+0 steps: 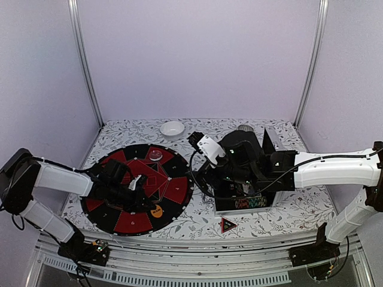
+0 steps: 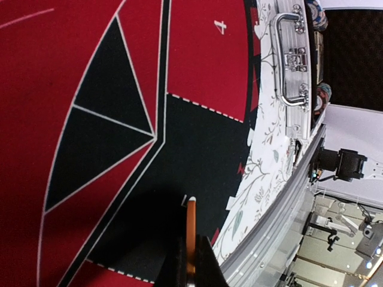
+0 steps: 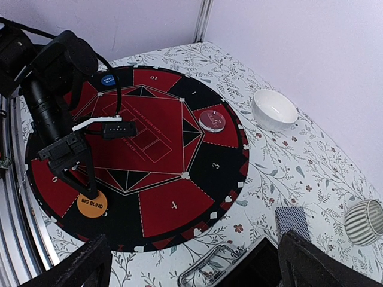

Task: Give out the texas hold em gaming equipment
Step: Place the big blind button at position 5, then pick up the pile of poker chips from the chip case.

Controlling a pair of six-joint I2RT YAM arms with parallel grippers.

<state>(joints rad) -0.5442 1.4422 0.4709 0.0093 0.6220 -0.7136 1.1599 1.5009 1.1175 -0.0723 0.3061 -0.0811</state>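
Observation:
My left gripper (image 2: 191,251) is shut on an orange "BIG BLIND" disc (image 2: 191,230), seen edge-on between its jaws. It holds the disc low over a black sector at the front of the round red-and-black mat (image 1: 179,191). The disc also shows in the top view (image 1: 157,210) and the right wrist view (image 3: 91,204). A blue disc (image 3: 108,79) lies at the mat's left rim. My right gripper (image 3: 200,269) is open and empty above the black case's handle (image 3: 206,267). A patterned card (image 3: 292,221) lies beside the case. A red triangular marker (image 1: 228,225) lies in front of the case.
The open black case (image 1: 242,200) stands right of the mat, with striped chips (image 1: 250,203) inside. A clear round dish (image 3: 211,119) sits on the mat's far side. A white bowl (image 1: 172,128) and a ribbed grey cup (image 3: 365,221) stand at the back.

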